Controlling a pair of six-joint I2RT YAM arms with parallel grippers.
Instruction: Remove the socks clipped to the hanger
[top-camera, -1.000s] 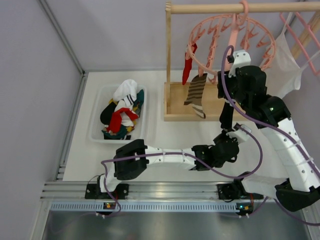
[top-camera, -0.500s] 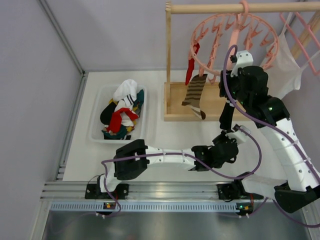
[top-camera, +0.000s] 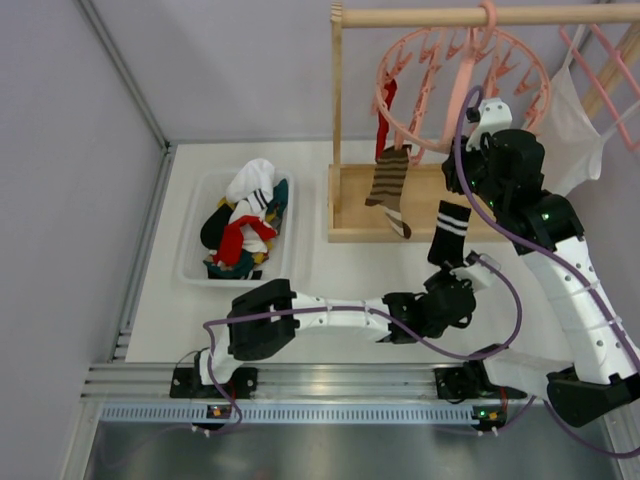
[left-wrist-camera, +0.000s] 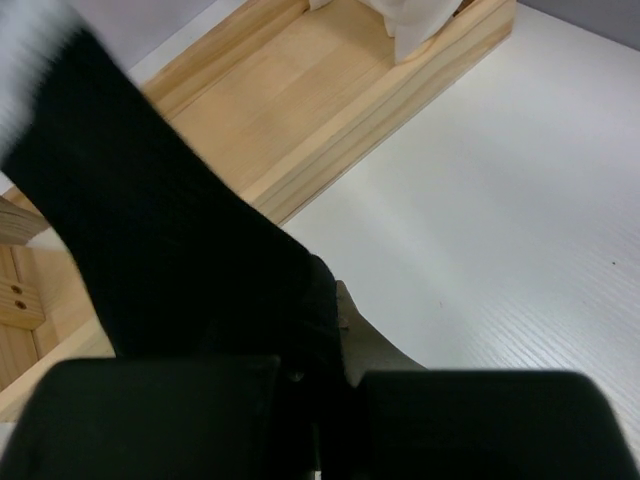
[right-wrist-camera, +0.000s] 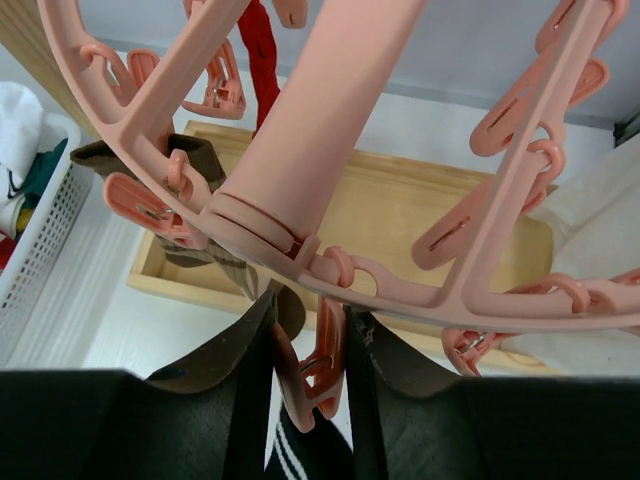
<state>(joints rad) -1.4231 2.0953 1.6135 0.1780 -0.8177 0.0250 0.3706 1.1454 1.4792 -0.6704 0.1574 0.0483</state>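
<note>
The round pink hanger (top-camera: 460, 80) hangs from the wooden rod; it fills the right wrist view (right-wrist-camera: 300, 150). A red sock (top-camera: 386, 112) and a brown striped sock (top-camera: 388, 185) hang clipped on its left side. My right gripper (top-camera: 478, 135) is shut on a pink clip (right-wrist-camera: 318, 365), squeezing it from both sides. A black sock with white stripes (top-camera: 448, 232) stands below that clip, its striped cuff (right-wrist-camera: 300, 455) just under the clip's mouth. My left gripper (top-camera: 447, 288) is shut on the black sock's lower end (left-wrist-camera: 180, 250).
A white basket (top-camera: 188, 262) with several loose socks sits at the left. The wooden stand's post (top-camera: 337, 120) and base tray (top-camera: 352, 205) stand under the hanger. A large white cloth (top-camera: 572, 130) hangs on a pink rack (top-camera: 600, 55) at the right.
The black sock's striped cuff now shows below my right gripper. The hanger has swung slightly, and the right gripper has barely moved.
</note>
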